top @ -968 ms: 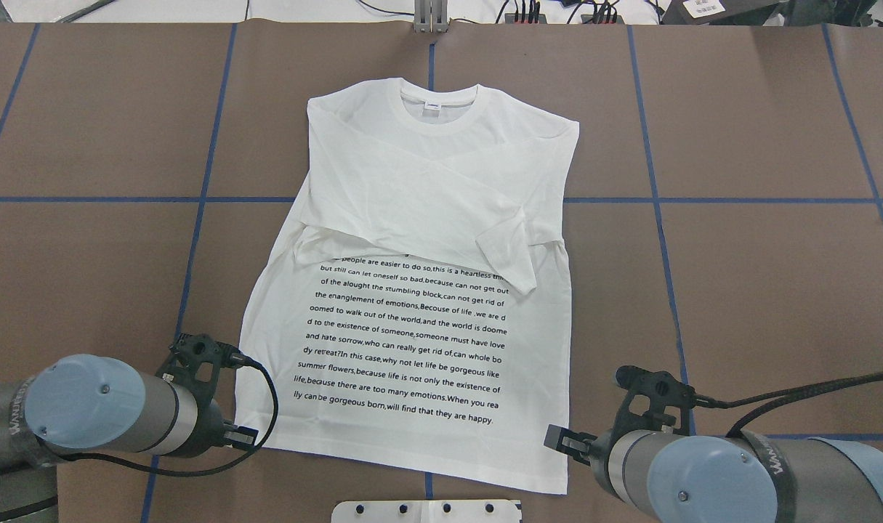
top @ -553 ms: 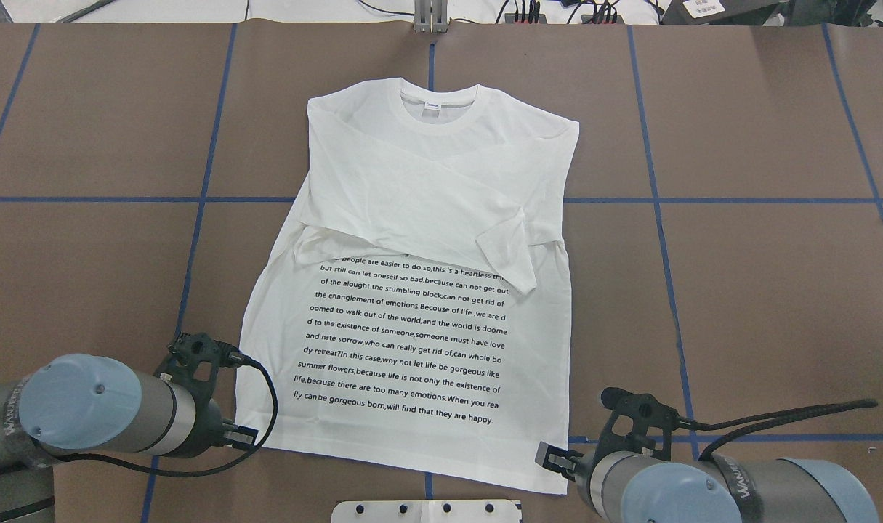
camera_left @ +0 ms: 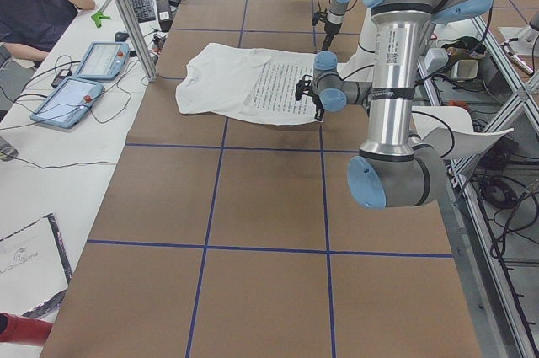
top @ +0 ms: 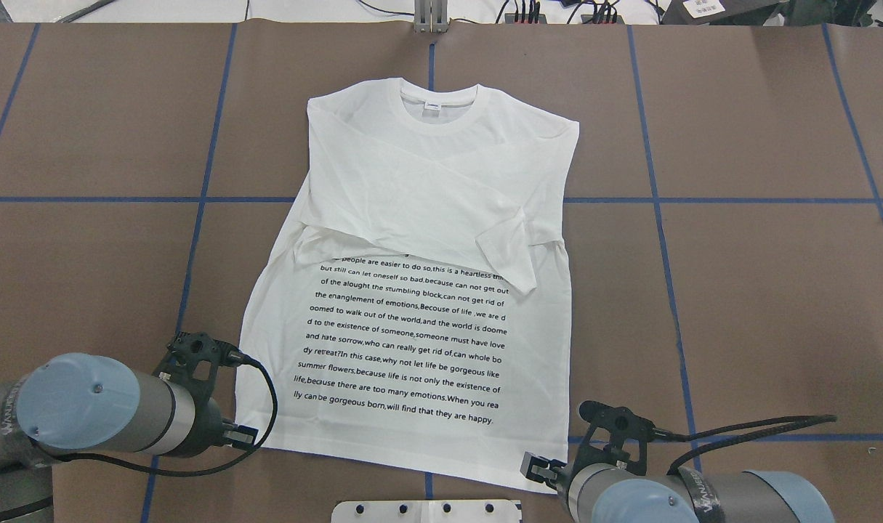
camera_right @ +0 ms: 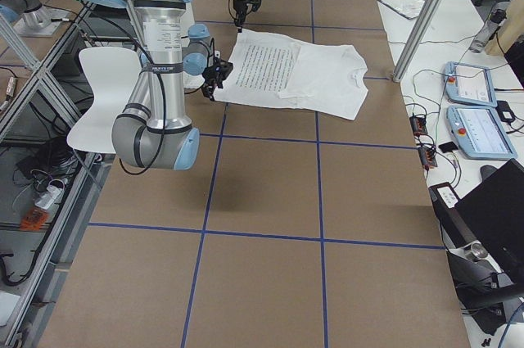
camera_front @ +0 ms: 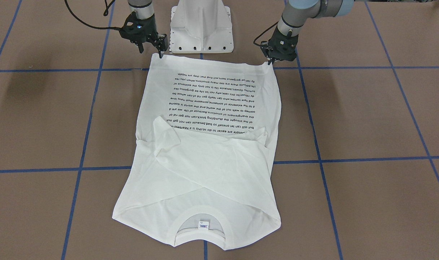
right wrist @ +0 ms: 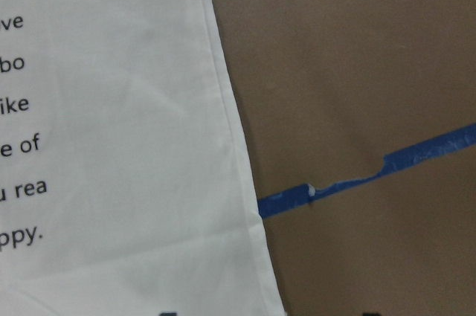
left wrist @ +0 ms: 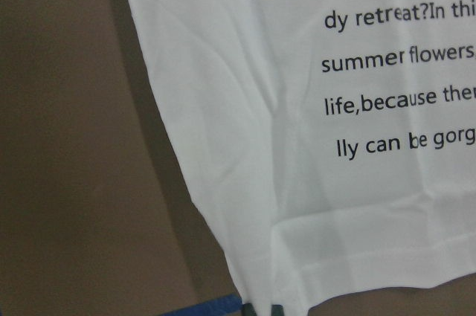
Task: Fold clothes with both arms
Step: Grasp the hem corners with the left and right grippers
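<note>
**Both grippers at the hem corners, only 1 looked clamped**

Left gripper (top: 243, 436): tips sat close together right at the hem corner in the left wrist view, with creases running up from that spot. My read is pinched on the cloth, though the contact sat at the frame edge, so this is not certain. It sat out past the left end of the pedestal base (camera_front: 201, 29), on the side away from the robot.

Right gripper (top: 532, 465): jaws apart, with 2 dark tips wide-spaced at the bottom of the right wrist view and the shirt's side edge running down between them. It was not yet gripping. It sat just off the base's right end.

T-shirt (top: 412, 341): flat on the table (top: 739, 290), straight out from the base. The hem lay nearest the base and the collar (top: 439, 109) farthest from it. The printed text (top: 405, 349) faced up, and both sleeves (top: 506, 247) lay crossed over the chest, beyond the text from the base.

Why this layout, as I judged it:
- The 2 corner grips let both arms carry the hem away from the base toward the collar in 1 even fold.
- The sleeves were already tucked in, so the fold would trap them inside.
- The right jaws straddled the edge, ready to close.

Risk: an uneven grip would skew the fold.
</note>
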You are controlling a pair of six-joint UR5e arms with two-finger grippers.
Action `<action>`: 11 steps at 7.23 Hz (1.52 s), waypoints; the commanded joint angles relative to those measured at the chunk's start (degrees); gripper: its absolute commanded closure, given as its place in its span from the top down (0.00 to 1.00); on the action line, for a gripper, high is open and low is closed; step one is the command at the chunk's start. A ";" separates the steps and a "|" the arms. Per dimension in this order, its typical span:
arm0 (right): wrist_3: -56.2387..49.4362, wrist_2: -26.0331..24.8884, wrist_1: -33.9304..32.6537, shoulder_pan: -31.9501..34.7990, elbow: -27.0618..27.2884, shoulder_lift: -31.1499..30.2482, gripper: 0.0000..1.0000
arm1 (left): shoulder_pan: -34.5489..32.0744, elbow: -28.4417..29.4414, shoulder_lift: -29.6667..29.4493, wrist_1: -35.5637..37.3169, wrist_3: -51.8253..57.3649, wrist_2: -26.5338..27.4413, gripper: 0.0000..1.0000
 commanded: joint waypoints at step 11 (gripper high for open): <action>0.56 -0.66 1.33 -0.97 -3.05 2.61 0.45 | -0.01 -0.18 -0.09 0.00 -0.27 0.00 0.00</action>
